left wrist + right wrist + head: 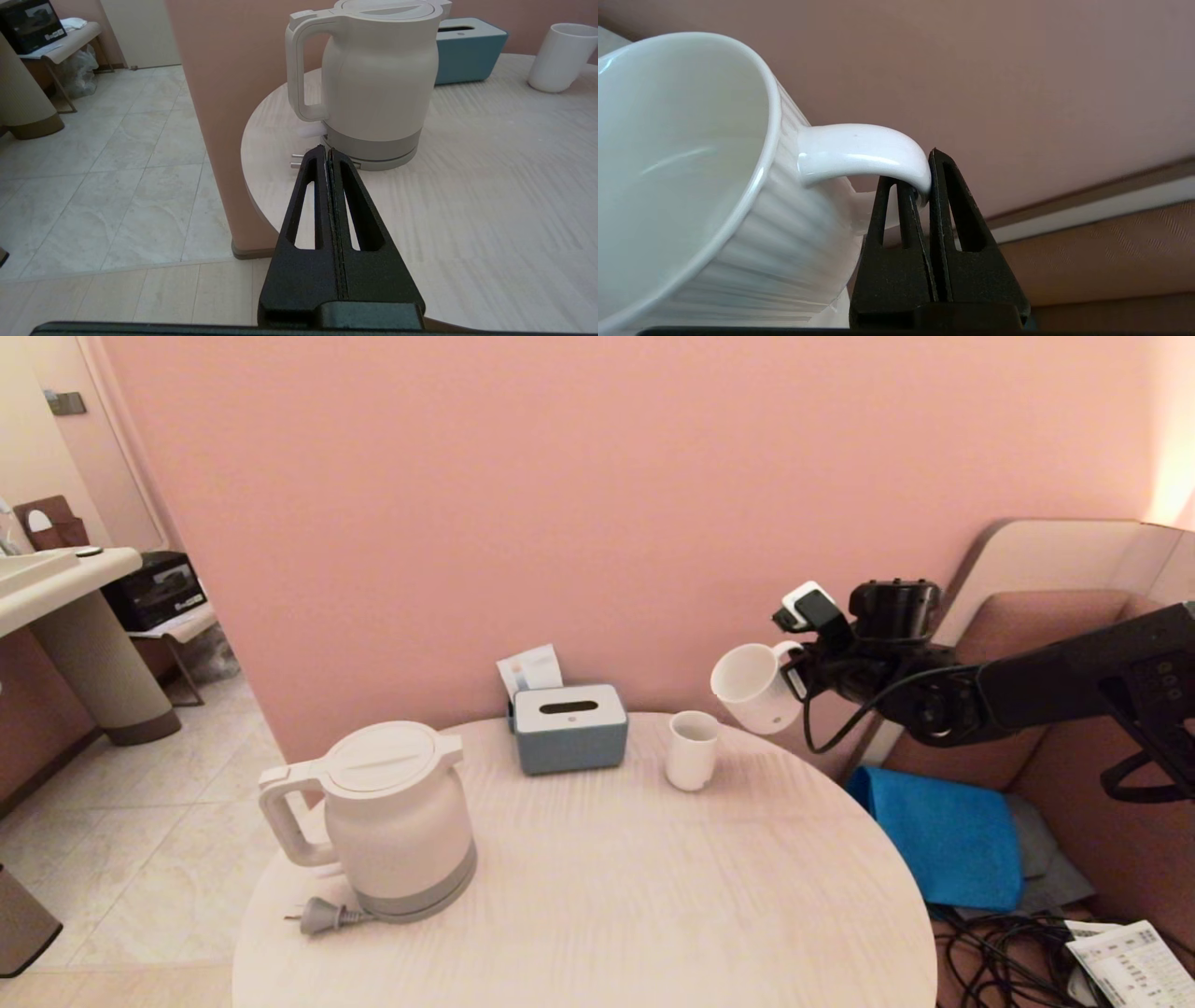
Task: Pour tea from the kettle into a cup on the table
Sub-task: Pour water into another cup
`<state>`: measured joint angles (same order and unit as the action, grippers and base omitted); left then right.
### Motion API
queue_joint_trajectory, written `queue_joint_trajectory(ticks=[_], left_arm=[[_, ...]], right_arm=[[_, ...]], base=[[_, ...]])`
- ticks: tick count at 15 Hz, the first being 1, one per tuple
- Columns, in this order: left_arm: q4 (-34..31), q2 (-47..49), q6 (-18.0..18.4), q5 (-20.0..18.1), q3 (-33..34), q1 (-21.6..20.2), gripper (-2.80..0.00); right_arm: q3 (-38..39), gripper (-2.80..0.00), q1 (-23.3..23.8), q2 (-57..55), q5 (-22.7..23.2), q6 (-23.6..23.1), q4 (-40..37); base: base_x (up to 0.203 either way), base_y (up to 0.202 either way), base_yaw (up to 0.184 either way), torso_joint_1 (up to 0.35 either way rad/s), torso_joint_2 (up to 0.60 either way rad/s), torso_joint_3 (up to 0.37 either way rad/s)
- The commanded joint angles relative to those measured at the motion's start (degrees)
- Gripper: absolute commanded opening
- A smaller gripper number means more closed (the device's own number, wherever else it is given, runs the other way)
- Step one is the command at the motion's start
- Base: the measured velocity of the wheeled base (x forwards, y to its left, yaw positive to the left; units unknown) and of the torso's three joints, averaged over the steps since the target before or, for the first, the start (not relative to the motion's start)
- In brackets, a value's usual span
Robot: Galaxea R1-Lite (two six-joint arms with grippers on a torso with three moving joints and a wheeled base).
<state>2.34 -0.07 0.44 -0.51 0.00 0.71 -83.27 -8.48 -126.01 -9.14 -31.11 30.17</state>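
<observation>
Cup [752,687] in the air at the far right, above and beyond the tabletop's [597,887] edge, tilted with its mouth turned left. The right gripper [924,184] grasps it by the side handle, the fingers [945,205] clenched on the loop where it curves down, so the mug's body hangs just beside them. It is a wide white mug with faint vertical ribs and a small grey dot near its bottom; no liquid shows inside.

One kettle [392,821] stands upright on the near left of the tabletop, white with a grey bottom band, flat lid shut, loop handle facing left; one grey plug [322,917] lies just beside its base. The left gripper [327,156] hovers near that base, off the near left edge, fingers pressed together on nothing.

One smaller handleless white cup [692,749] stands at the far side, right of one grey-and-white tissue box [569,728]. Two cups in all.
</observation>
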Motion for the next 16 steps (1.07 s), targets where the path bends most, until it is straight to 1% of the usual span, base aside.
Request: queue_joint_trajectory(ticks=[1, 3, 7, 9, 12, 16], left_arm=[[0.03, 0.07, 0.0, -0.02, 0.0, 0.0, -2.8], [0.03, 0.07, 0.0, 0.07, 0.0, 0.0, -2.8], [0.03, 0.07, 0.0, -0.02, 0.0, 0.0, -2.8], [0.12, 0.07, 0.0, -0.02, 0.0, 0.0, -2.8], [0.03, 0.07, 0.0, -0.02, 0.0, 0.0, -2.8], [0.03, 0.07, 0.0, -0.02, 0.0, 0.0, -2.8]], right_arm=[[-0.69, -2.8, -0.49, -0.65, -0.53, -0.8, 0.24], [-2.36, -2.8, -1.39, -1.29, -1.29, -1.48, 0.15], [-4.68, -2.8, -2.3, -2.23, -2.95, -5.05, 0.15], [-5.64, -2.8, -2.93, -2.47, -3.64, -6.12, 0.08], [-6.87, -2.8, -3.66, -2.47, -4.44, -6.78, -3.07], [-8.31, -2.8, -4.66, -2.66, -5.54, -8.53, -4.33]], base=[[0.0, 0.0, 0.0, 0.0, 0.0, 0.0], [0.0, 0.0, 0.0, 0.0, 0.0, 0.0], [0.0, 0.0, 0.0, 0.0, 0.0, 0.0], [0.0, 0.0, 0.0, 0.0, 0.0, 0.0], [0.0, 0.0, 0.0, 0.0, 0.0, 0.0], [0.0, 0.0, 0.0, 0.0, 0.0, 0.0]])
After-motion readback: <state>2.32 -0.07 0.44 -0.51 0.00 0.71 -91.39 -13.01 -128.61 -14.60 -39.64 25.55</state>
